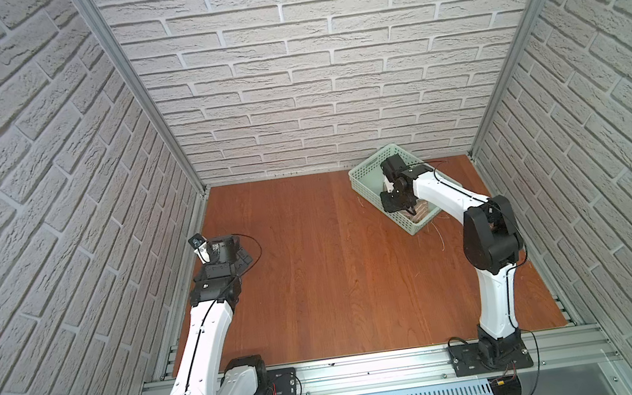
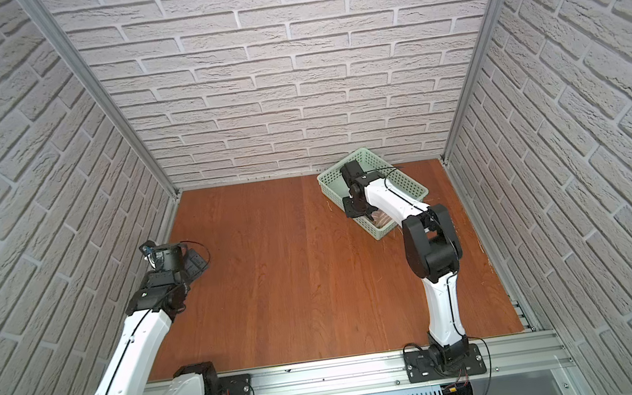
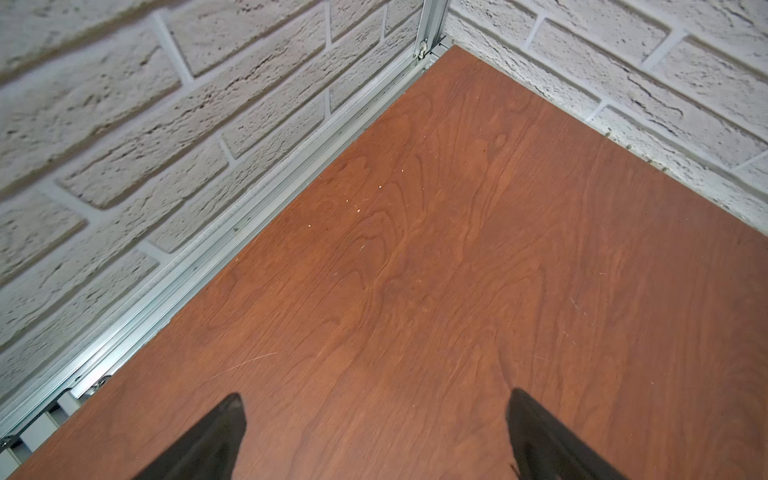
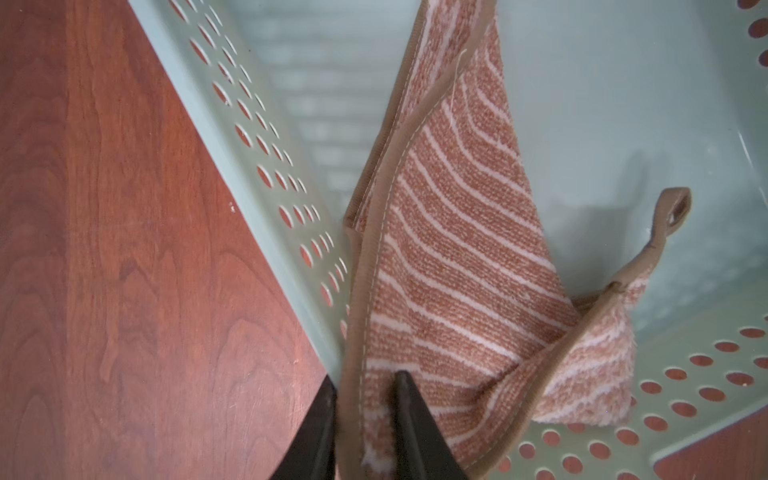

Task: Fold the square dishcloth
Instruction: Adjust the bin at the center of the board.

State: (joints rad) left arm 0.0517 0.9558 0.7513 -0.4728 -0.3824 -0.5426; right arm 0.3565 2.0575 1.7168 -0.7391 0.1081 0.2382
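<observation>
Your square dishcloth (image 4: 457,266) lay bunched in the mint perforated basket (image 4: 266,137). Its hanging loop (image 4: 673,212) showed only in the right wrist view, and both top views caught just a sliver. Your right gripper (image 4: 365,378) pinched its hemmed edge. Your left gripper (image 3: 376,395) gaped wide, empty, above the wooden table (image 3: 457,249).

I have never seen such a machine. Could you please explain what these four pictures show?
These are two robot arms, the left arm and the right arm, bolted at the edge of a wooden table. Two pictures come from two cameras above that look down on everything. The other two come from a small camera on each arm's wrist. On the table stands a green basket with a striped dishcloth inside. The right gripper reaches into the basket and pinches the dishcloth's edge between its fingers. The left gripper is open and holds nothing, above the table near a wall.
</observation>
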